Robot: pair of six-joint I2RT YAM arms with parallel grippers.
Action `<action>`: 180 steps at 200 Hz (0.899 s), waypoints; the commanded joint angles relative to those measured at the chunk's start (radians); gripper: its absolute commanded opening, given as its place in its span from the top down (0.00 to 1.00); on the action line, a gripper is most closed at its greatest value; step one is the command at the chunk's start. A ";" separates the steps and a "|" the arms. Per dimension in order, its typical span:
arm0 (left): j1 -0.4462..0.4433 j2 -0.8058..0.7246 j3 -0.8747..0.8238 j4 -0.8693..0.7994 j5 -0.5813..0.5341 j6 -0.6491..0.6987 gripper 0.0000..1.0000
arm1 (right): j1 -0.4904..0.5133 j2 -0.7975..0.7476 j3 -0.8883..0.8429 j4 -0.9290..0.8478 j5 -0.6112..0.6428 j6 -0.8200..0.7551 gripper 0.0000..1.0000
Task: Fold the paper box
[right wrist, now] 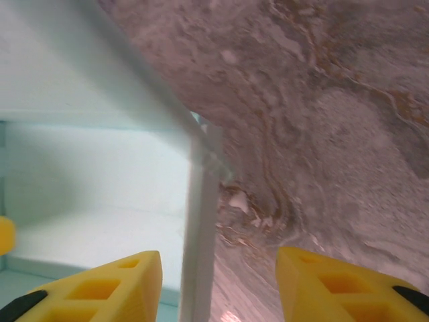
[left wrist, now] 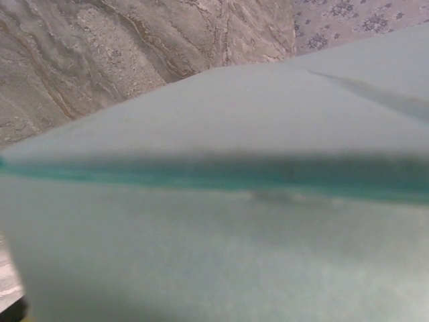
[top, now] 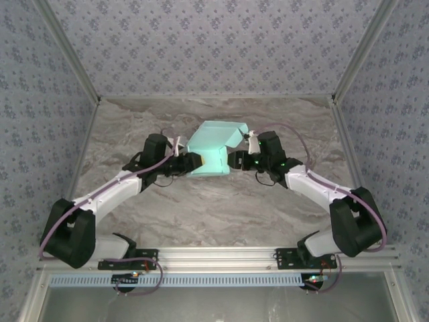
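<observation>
From the near edge, both arms reach inward across the marbled surface (top: 201, 215) and meet at its middle, where the paper box (top: 213, 153) sits half-formed between them, held above the surface. The left end effector (top: 196, 161) is at the box's left side. Its own camera is pressed so close to pale blue card that its fingers are hidden, so I cannot tell whether it is clenched or released. The right end effector (top: 233, 159) is at the box's right side. In its wrist view the yellow fingers (right wrist: 100, 288) stand apart, released, straddling an upright side wall of the box without pinching it.

Farther back, a flap (top: 228, 132) rises tilted over the open body, not yet closed.

The step in hand looks like squaring up the side walls, roughly mid-task. The next move probably calls for the right end effector to pinch or nudge that wall upright while the left steadies the body. The rear flap can then be brought down and tucked in without crushing the thin card.
</observation>
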 commanded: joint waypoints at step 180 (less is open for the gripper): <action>0.075 0.169 0.117 0.314 0.399 -0.219 0.60 | -0.196 0.184 -0.245 1.036 -0.456 0.698 0.38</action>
